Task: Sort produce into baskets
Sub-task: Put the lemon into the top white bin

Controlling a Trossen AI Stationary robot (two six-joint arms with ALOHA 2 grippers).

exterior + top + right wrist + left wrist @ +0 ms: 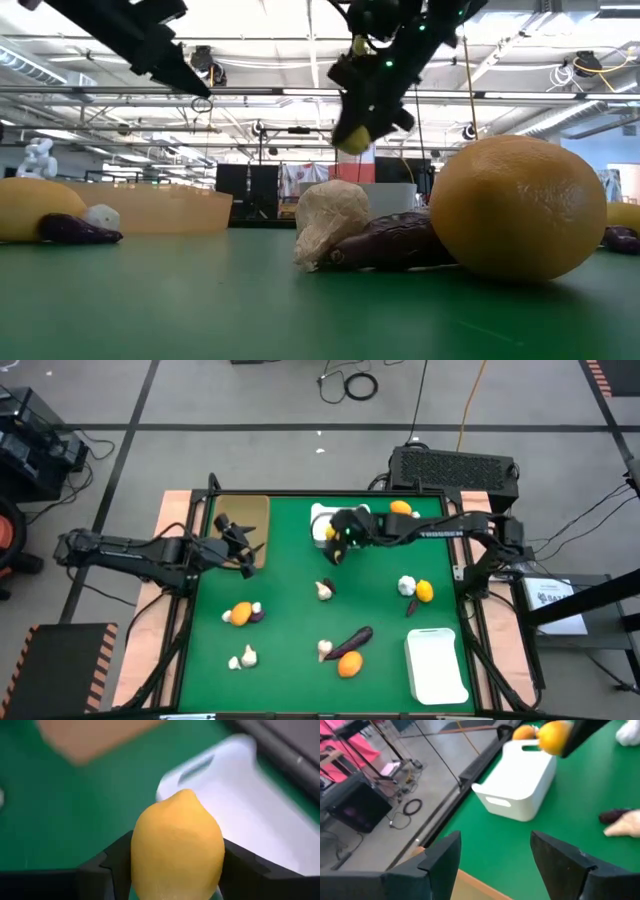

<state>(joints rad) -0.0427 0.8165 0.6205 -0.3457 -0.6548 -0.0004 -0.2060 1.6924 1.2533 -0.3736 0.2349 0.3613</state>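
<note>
I see the green table (300, 600) filling the high view, with the tan tray (248, 520) at its ten o'clock corner, one white bin (436, 665) at four o'clock, and the other white bin (322, 520) near twelve. My right arm reaches in from three o'clock, and its right gripper (342, 538) hangs in the air just beside that twelve o'clock bin, clamped on a lemon (177, 851); the wrist view shows the fruit wedged between both fingers with the bin's rim behind it. My left arm comes from nine o'clock, and its left gripper (240, 543) sits at the tray's edge, fingers spread wide and holding nothing. An orange (400, 507) sits close to the bin at one o'clock. On the mat I count an eggplant (354, 639) with an orange fruit (349, 665) touching it at six o'clock, a garlic bulb (325, 590) near centre, another bulb (407, 586) with a yellow fruit (425, 591) at three, and an orange piece (240, 614) at eight.
</note>
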